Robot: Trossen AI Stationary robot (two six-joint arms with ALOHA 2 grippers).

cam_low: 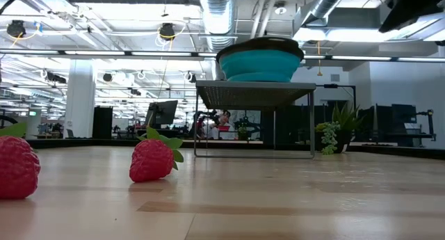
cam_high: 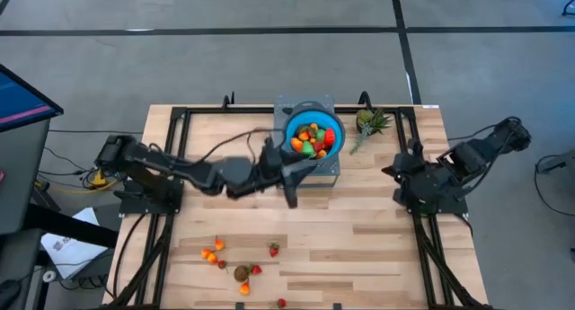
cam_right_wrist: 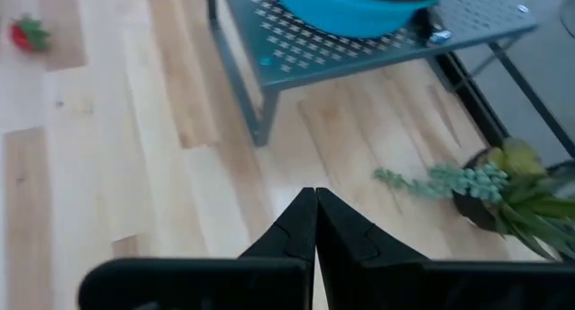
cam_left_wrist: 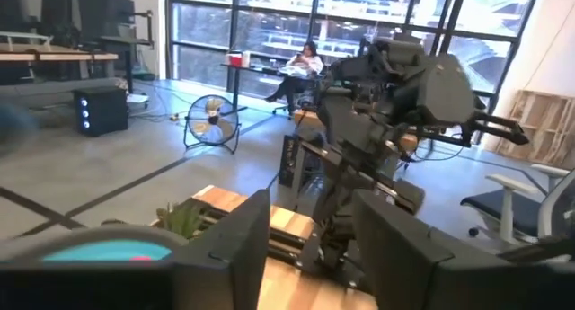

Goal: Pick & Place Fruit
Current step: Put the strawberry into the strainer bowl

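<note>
left gripper — jaws apart and empty beside the blue bowl of fruit; next, draw clear, then descend square over loose fruit on the table — right gripper jaws together, moving.

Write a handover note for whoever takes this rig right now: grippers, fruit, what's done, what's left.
Left gripper: beside the blue bowl on the metal stand, fingers apart, nothing visible between them.
Right gripper: shut, empty, moving at the table's right side near the potted plant.
Done: a heap of toy fruit is in the bowl.
Left: about nine pieces remain on the near tabletop, including a strawberry and an orange cluster.
</note>
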